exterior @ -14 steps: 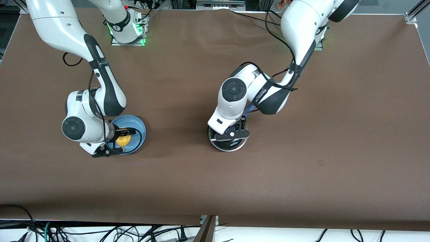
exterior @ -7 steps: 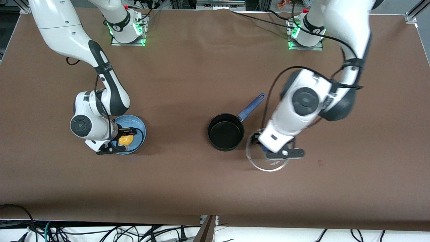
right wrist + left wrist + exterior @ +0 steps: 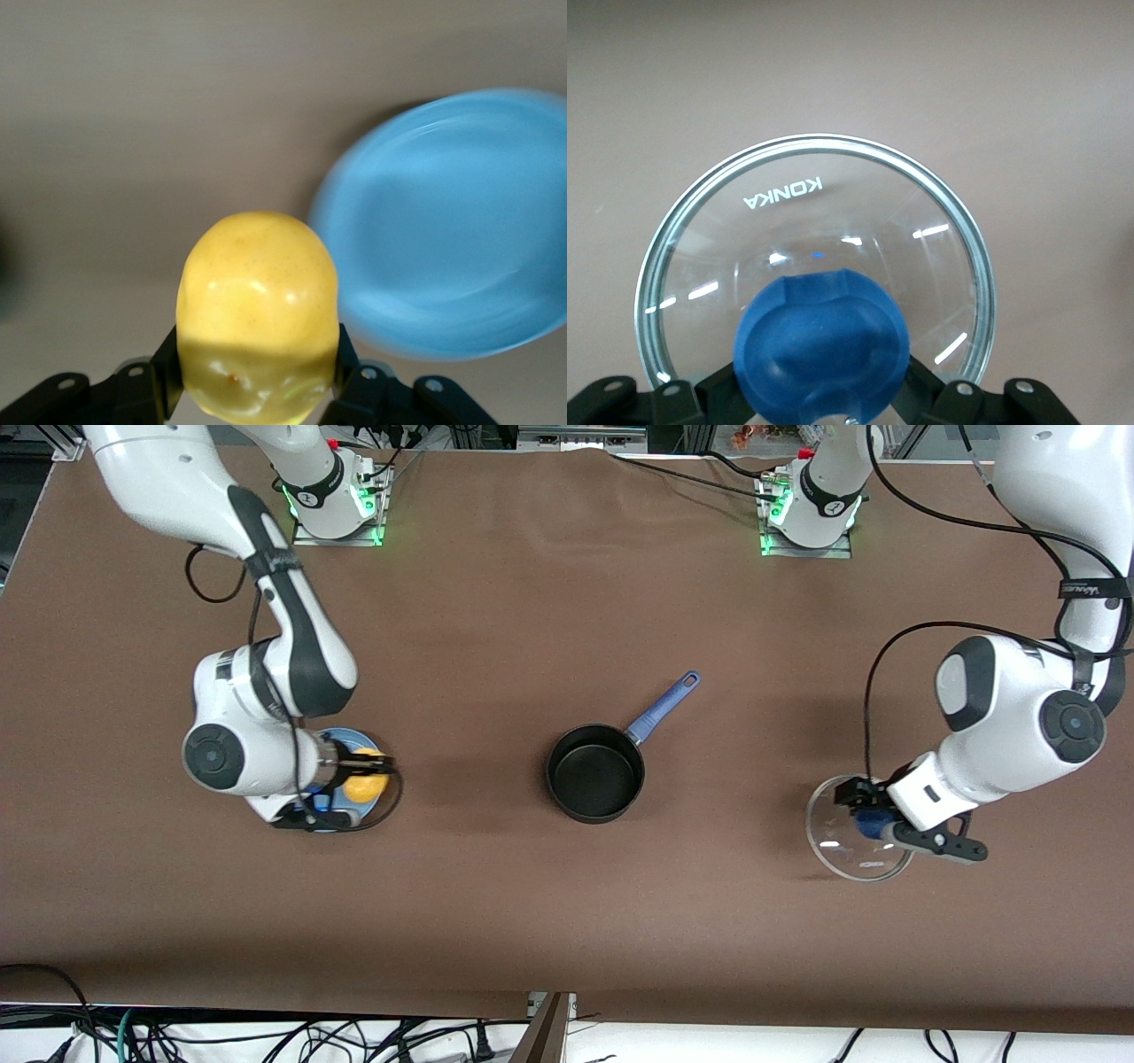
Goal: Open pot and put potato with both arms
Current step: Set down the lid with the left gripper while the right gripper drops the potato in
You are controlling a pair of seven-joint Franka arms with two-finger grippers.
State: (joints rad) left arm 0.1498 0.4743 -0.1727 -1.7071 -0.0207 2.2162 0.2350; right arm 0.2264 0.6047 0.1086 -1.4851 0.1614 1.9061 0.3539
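The right arm (image 3: 266, 717) covers most of the blue plate (image 3: 354, 737), so only a small piece of its rim shows beside the potato (image 3: 365, 786). In the right wrist view the plate is blurry, and the bottom edge cuts off the potato. In the left wrist view the bottom edge cuts off the lid (image 3: 833, 221) and its blue knob (image 3: 819, 350).

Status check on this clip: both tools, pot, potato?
Left tool shut on lid, toward the left arm's end. Right tool shut on potato, above plate. Pot open, nothing over it.
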